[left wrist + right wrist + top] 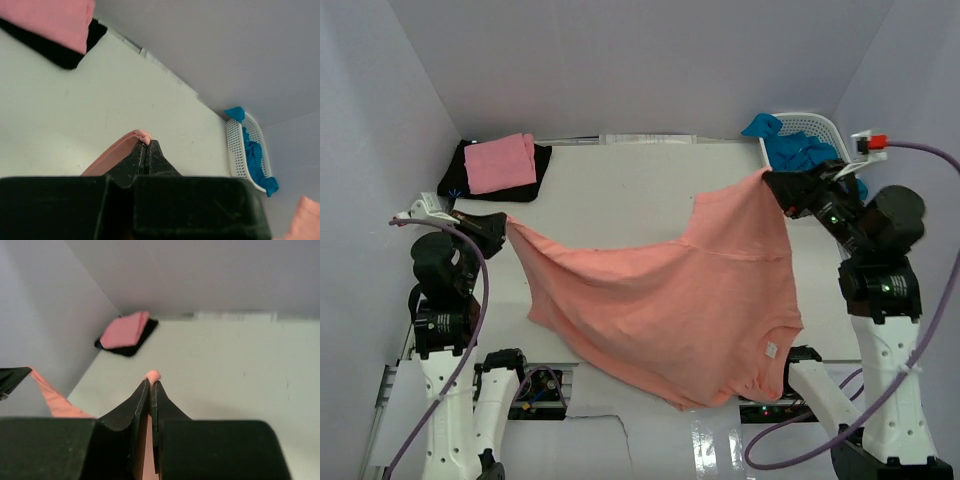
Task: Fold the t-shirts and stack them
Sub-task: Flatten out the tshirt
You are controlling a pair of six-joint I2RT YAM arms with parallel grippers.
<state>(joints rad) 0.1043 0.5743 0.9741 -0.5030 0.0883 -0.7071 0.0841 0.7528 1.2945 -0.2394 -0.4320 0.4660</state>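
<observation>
A large salmon-coral t-shirt hangs stretched in the air between both arms, sagging toward the near edge. My left gripper is shut on its left corner; in the left wrist view a fold of salmon cloth pokes past that gripper. My right gripper is shut on the shirt's right corner, and a nub of salmon cloth shows above that gripper. A folded pink t-shirt lies on a folded black t-shirt at the back left. Bright blue t-shirts fill the basket.
The white lattice basket stands at the back right corner, close behind my right arm. White walls enclose the table on three sides. The pink-on-black stack shows far off in the right wrist view.
</observation>
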